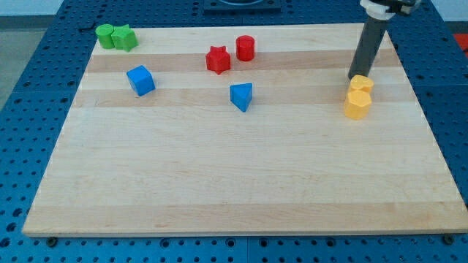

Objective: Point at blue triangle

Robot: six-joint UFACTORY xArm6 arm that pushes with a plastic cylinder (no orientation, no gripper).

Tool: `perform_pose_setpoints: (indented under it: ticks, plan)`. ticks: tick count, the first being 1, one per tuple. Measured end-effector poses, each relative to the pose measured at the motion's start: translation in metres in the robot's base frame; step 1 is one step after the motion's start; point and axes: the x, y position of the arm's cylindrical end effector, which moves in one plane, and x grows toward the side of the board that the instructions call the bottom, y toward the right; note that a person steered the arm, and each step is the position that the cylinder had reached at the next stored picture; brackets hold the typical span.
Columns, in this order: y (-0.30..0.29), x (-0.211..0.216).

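The blue triangle [241, 96] lies on the wooden board [234, 183] a little above its middle. My tip [358, 75] is far to the view's right of it, at the board's upper right. The tip stands just above two yellow blocks [359, 97] and touches or nearly touches the upper one. The dark rod rises from the tip to the view's top right.
A blue cube [140, 79] sits to the left of the triangle. A red star [217, 59] and a red cylinder [245, 48] lie above it. Two green blocks [116, 36] sit at the board's upper left corner.
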Motion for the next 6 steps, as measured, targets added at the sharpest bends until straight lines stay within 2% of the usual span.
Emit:
perform_pose_setpoints:
  ticks: [4,6]
  plan:
    - [-0.063,-0.008]
    - [-0.151,-0.012]
